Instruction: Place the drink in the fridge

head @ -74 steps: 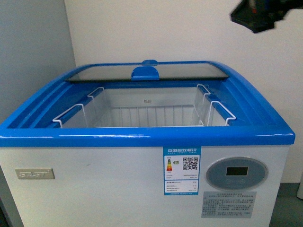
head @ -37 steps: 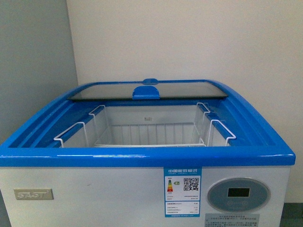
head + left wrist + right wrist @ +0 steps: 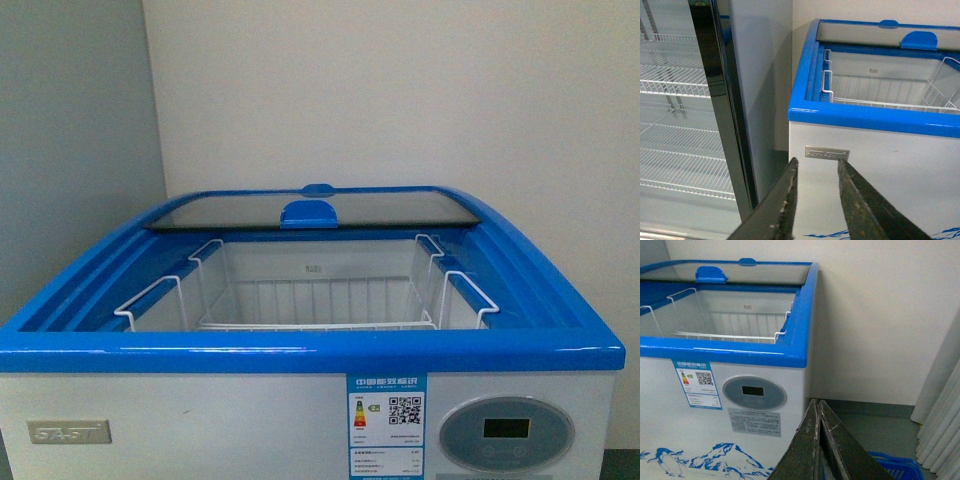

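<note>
The fridge (image 3: pixel 300 352) fills the front view, a white chest with a bright blue rim. Its glass lid (image 3: pixel 310 210) is slid to the back, leaving the inside with white wire baskets (image 3: pixel 315 290) exposed. The drink is out of view in every frame. My left gripper (image 3: pixel 816 167) is open and empty, low in front of the fridge's (image 3: pixel 875 115) left front corner. My right gripper (image 3: pixel 817 407) is shut with nothing between its fingers, low beside the fridge's (image 3: pixel 730 350) right front corner. Neither arm shows in the front view.
A tall glass-door cabinet (image 3: pixel 715 100) with white wire shelves stands just left of the fridge. On the floor to the right lie a blue plastic basket (image 3: pixel 895 467) and a pale curtain (image 3: pixel 940 405). A wall runs behind the fridge.
The dark arm at the top right of the front view a second ago has left the frame. The fridge now sits lower in the front view, as the camera tilted up.
</note>
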Robot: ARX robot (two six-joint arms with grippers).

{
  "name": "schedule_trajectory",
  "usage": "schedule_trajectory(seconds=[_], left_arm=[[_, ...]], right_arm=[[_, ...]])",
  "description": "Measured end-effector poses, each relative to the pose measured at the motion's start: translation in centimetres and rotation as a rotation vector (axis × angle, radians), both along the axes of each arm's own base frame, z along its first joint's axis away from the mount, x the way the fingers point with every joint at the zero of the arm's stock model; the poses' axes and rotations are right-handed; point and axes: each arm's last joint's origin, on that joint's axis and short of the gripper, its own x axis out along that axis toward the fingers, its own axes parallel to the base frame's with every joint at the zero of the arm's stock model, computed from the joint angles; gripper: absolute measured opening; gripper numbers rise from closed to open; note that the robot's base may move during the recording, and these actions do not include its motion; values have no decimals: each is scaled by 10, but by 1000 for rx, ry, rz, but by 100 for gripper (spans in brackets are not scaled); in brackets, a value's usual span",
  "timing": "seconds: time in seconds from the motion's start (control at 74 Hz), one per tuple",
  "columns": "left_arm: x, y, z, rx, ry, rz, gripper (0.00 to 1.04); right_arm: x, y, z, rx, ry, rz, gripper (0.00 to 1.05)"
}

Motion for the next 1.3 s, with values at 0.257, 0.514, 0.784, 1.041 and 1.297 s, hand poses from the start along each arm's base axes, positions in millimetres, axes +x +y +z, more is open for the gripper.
schedule_trajectory(seconds=[0.257, 0.514, 0.784, 1.041, 1.297], left_arm=[[-11, 0, -15, 5, 0, 1, 3], [-17, 0, -22, 5, -3, 2, 3], [-23, 0, -29, 6, -18, 2, 3], [-34, 0, -33, 6, 5, 2, 3], [-36, 0, -32, 6, -11, 2, 3]], right_arm=[[-5, 0, -12, 0, -5, 0, 3], [-15, 0, -20, 1, -3, 0, 3], [-16, 0, -28, 2, -12, 0, 3], [-16, 0, -28, 2, -13, 0, 3], [-16, 0, -28, 1, -14, 0, 3]])
